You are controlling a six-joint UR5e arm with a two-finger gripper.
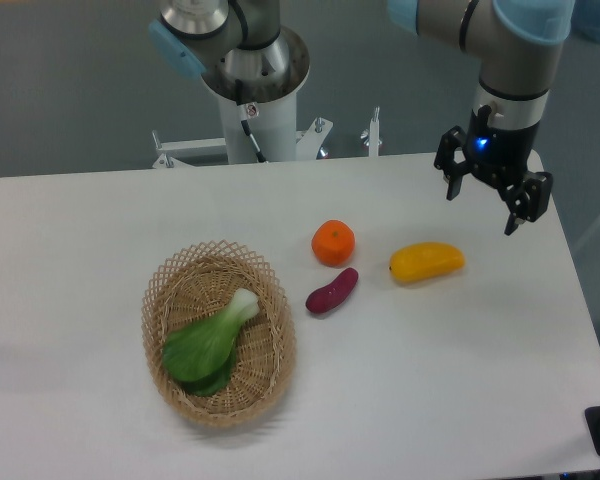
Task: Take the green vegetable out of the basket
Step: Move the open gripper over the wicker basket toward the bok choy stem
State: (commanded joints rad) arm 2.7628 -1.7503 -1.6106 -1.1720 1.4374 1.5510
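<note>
Green vegetable [212, 343] seen lying in basket [270, 385], not yet grasped. Gripper [485, 200] held well apart from basket, fingers spread, empty. Approach, grasp, lift all left.

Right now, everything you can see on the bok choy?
The bok choy lies flat inside the wicker basket, whole. Broad dark green leaves point toward the lower left, and the short whitish stem points toward the upper right, near the basket's rim. It touches only the basket. The end effector is far off to the right, open and empty.
</note>
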